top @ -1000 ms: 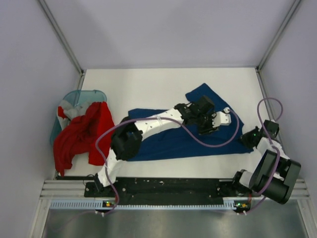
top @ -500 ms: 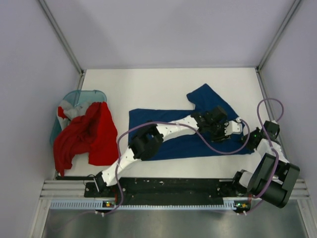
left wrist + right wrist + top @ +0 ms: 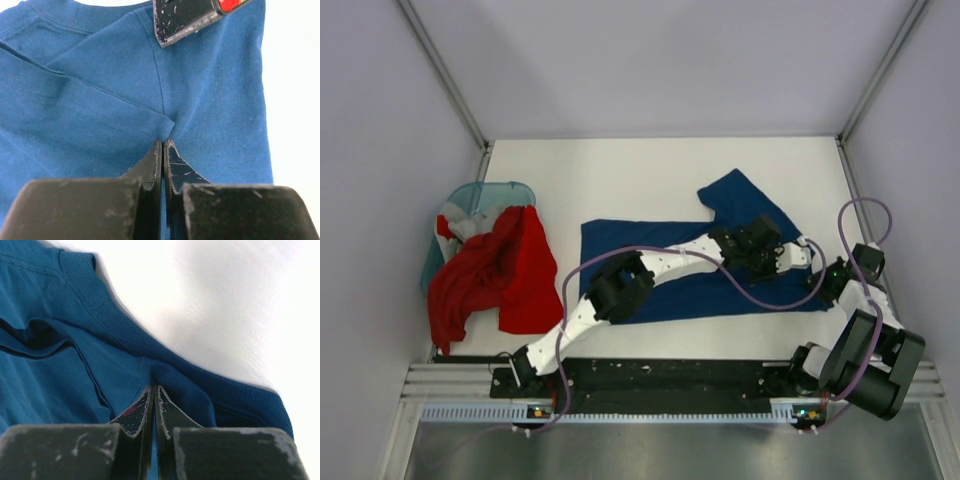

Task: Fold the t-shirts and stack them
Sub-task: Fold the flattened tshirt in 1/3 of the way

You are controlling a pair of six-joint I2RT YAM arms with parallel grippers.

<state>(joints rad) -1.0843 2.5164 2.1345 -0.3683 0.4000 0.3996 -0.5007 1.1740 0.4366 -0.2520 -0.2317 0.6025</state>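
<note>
**A:** What do you have at the far left?

**B:** Your teal basket sits at the left edge of the table. The red t-shirt hangs out of it in a heap and spills onto the table on the near side. A bit of the grey-white t-shirt shows beside the red one at the basket's rim.

**A:** And in the middle?

**B:** The blue t-shirt lies spread on the table, apart from the red one. It runs from the centre to the right side, with one sleeve pointing to the far side. Your left arm stretches across it from the near left.

**A:** How does your left gripper stand?

**B:** Your left gripper is down on the right part of the blue t-shirt. Its fingers are pressed together, and a small pucker of blue cloth is pinched at the tips, right where a seam ends.

**A:** And your right one?

**B:** Your right gripper is just beside the left one, near the table's right edge. It is clamped tight on a fold of the same shirt, just inside the ribbed band at the shirt's edge, with bare table beyond that band. From your left wrist, one scuffed black finger of it shows over the cloth just past your left fingertips
</note>
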